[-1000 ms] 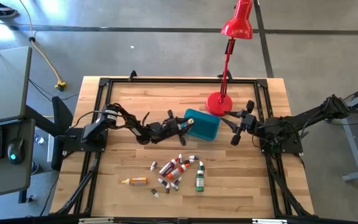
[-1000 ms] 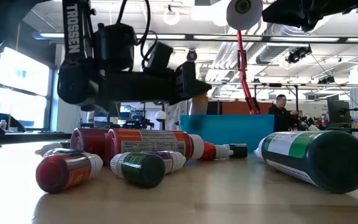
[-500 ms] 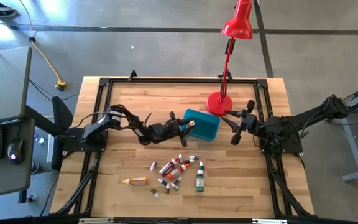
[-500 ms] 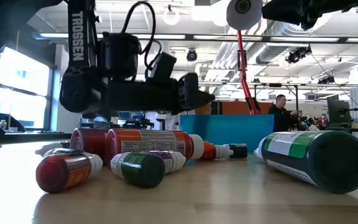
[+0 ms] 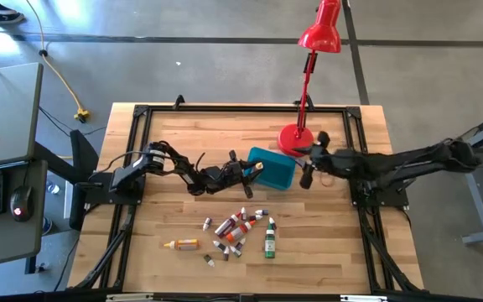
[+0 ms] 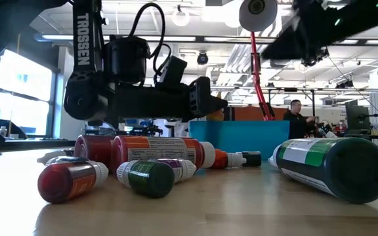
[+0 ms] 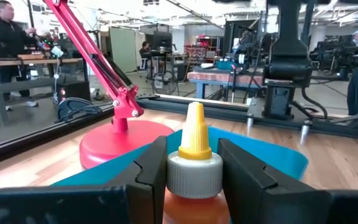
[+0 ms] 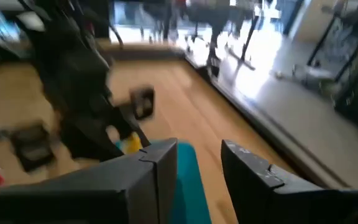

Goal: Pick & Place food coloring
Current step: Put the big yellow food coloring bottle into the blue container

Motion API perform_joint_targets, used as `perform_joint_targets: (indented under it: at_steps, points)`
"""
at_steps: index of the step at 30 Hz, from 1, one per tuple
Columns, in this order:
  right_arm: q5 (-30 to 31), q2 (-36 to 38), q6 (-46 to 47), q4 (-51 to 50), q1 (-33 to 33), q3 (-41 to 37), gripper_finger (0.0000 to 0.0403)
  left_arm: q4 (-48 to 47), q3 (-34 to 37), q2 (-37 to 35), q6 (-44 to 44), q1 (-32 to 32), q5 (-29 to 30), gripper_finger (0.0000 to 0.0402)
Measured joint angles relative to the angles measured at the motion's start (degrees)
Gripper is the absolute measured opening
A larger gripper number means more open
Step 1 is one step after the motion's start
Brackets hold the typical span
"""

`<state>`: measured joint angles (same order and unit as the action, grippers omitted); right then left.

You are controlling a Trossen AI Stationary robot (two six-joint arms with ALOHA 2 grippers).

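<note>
My left gripper (image 5: 252, 169) reaches level from the table's left and is shut on an orange food coloring bottle (image 7: 194, 186) with a white collar and a yellow pointed cap (image 5: 260, 167). It holds the bottle at the left rim of the teal tub (image 5: 277, 170). Several more food coloring bottles (image 5: 237, 231) lie on their sides on the wood nearer the front edge. Among them are a big green one (image 5: 269, 239) and an orange-yellow one (image 5: 181, 244) off to the left. My right gripper (image 5: 307, 161) hovers open just right of the tub. My left gripper pinches the bottle between its two fingers (image 7: 151, 180), at the shoulder and white collar (image 7: 194, 177) just under the cap. The fingers come level from the table's left. The yellow cap sticks out past the fingertips over the tub's rim, and the bottle is lifted clear of the table.
A red desk lamp stands on its round base (image 5: 295, 140) right behind the tub, its head (image 5: 321, 33) beyond the far edge. A black frame (image 5: 141, 113) runs round the tabletop. People stand in the room beyond the table (image 6: 295, 118).
My right gripper has swung toward the table's left and a little down, coming up to the tub's right side, most of it in the last half second. The bottle in my left gripper stays at the tub's rim.
</note>
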<state>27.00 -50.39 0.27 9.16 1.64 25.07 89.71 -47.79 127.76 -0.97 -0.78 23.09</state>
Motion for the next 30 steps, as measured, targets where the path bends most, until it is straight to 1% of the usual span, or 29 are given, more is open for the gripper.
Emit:
perform_joint_targets:
  at_steps: [3, 5, 7, 12, 13, 16, 19, 22, 26, 30]
  points:
    - [-6.66, -5.31, 1.18, 0.43, -5.32, -0.01, 0.0103, 0.00, 0.00, 0.00, 0.02, 0.00, -0.83, 0.0108]
    - [-12.97, -8.71, 1.17, 2.69, -8.45, -0.03, 0.0090, 0.00, -0.01, 0.00, 0.02, 0.00, -0.90, 0.0108]
    - [-17.26, -12.07, 1.01, 5.54, -10.91, -0.03, 0.0073, 0.00, -0.01, 0.00, 0.17, 0.00, -0.90, 0.0108]
    - [-22.75, -19.82, 0.90, 10.75, -14.78, -0.03, 0.0014, -0.02, -0.02, 0.00, 0.26, 0.00, -1.06, 0.0108]
    - [-24.40, -21.08, 0.60, 11.99, -15.17, -0.03, 0.0007, -0.07, 0.00, -0.02, 0.26, 0.00, -1.31, 0.0108]
    - [-29.02, -23.87, 0.28, 15.64, -15.56, -0.01, 0.0009, -0.30, -0.02, -0.04, 1.00, 0.00, -1.60, 0.0108]
    - [-32.17, -25.97, 0.17, 15.75, -15.28, 1.91, 0.0003, -0.46, -0.02, -0.04, 1.27, 0.00, -1.60, 0.0108]
    - [-32.25, -28.57, -0.22, 13.93, -14.04, 4.86, 0.0003, -0.76, -0.02, -0.07, 1.28, 0.00, -1.60, 0.0108]
    - [-29.82, -33.16, -1.54, 8.43, -12.06, 9.55, 0.0001, -0.99, 0.01, -0.07, 1.23, 0.00, -1.52, 0.0109]
    - [-26.45, -36.29, -1.52, 4.99, -11.15, 13.69, 0.0001, -1.50, 0.04, -0.11, 1.29, -0.02, -0.11, 0.0115]
